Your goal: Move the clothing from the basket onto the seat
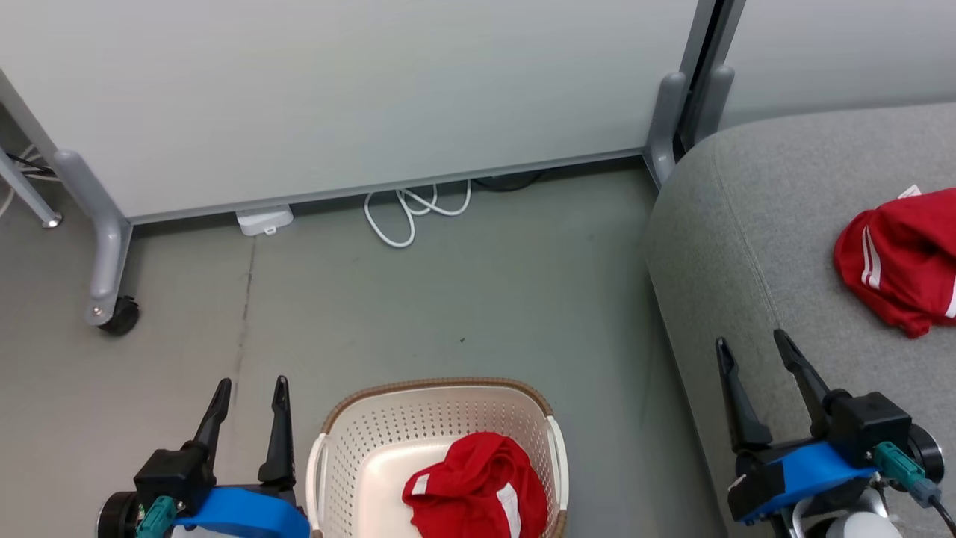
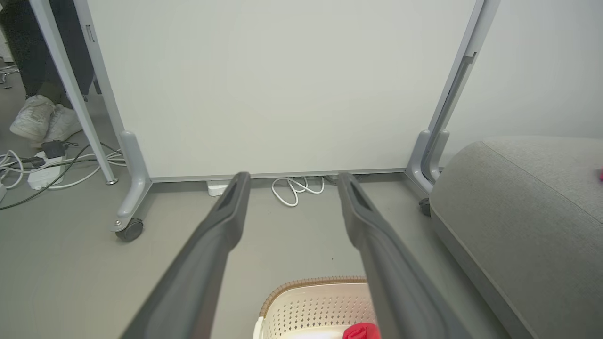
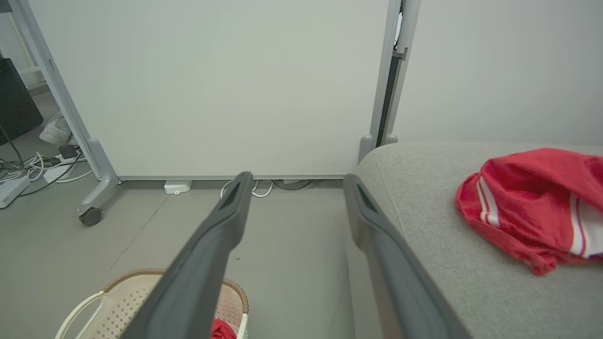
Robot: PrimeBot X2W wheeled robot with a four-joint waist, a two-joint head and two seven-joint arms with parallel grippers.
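A red garment with white patches lies bunched in the cream perforated basket on the floor at the bottom centre of the head view; a bit of it shows in the left wrist view. A second red garment with white stripes rests on the grey seat at the right. My left gripper stands open just left of the basket, holding nothing. My right gripper stands open over the seat's front edge, left of the garment there, holding nothing.
A white wheeled partition panel stands behind, with a caster at the left and grey feet by the seat. A white cable coils under it. A person's white shoes and more cables lie beyond the panel.
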